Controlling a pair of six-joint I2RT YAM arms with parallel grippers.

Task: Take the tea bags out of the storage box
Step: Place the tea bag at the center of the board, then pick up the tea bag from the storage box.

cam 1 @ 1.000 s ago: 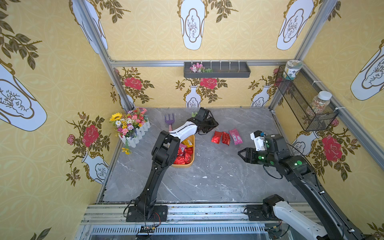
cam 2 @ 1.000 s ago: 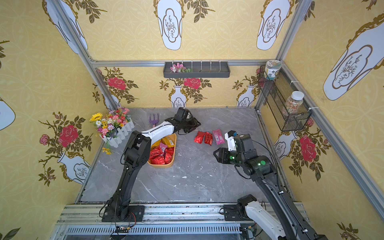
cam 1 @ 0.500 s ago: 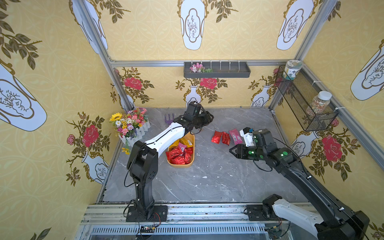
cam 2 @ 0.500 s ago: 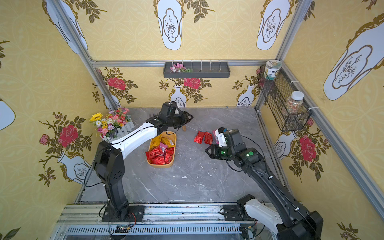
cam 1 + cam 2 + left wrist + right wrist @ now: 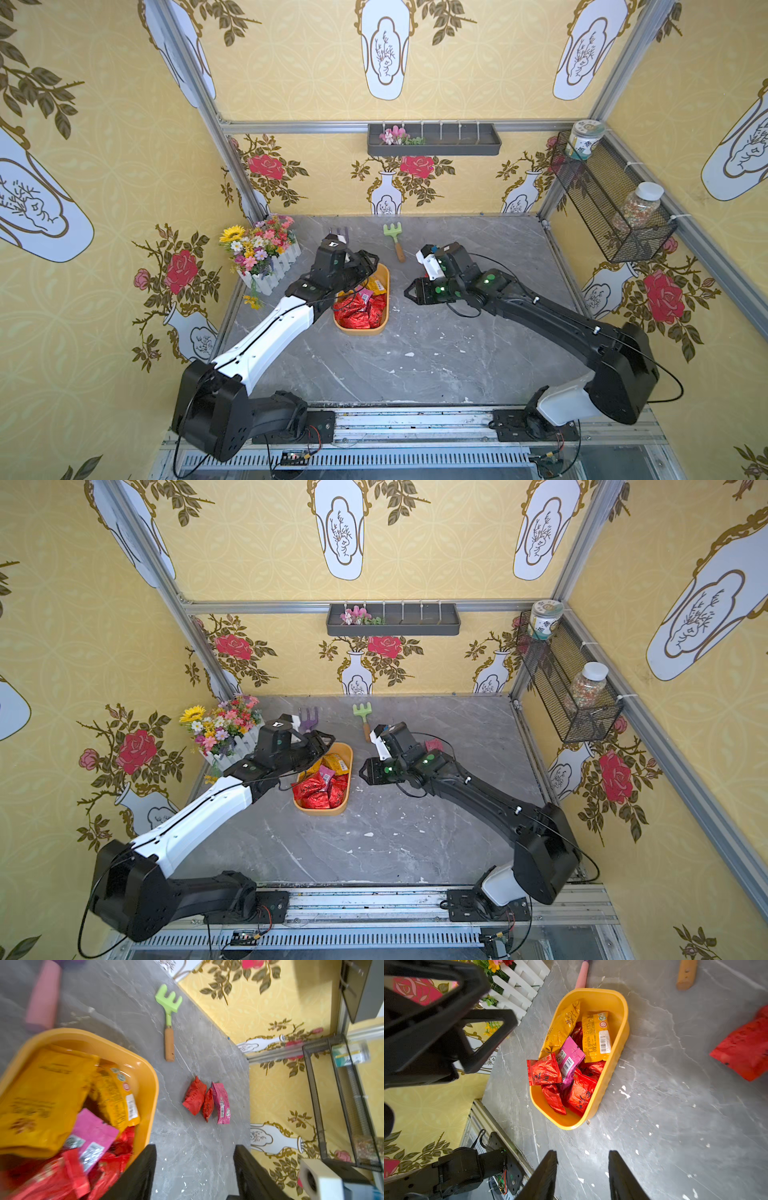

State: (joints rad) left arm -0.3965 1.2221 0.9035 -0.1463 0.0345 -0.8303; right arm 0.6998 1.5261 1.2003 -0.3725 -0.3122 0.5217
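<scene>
I risk clashing my left end effector (image 5: 368, 266) and right end effector (image 5: 408, 293) (both parted, empty) over the box (image 5: 360, 331).

Left hand (image 5: 371, 264) overhangs storage box (image 5: 360, 331) (far end); near end lies open.

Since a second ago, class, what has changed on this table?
The left gripper drew back over the storage box; the right gripper swung toward it. Nothing was visibly grasped or released. The box and the three tea bags on the table stayed put.
</scene>
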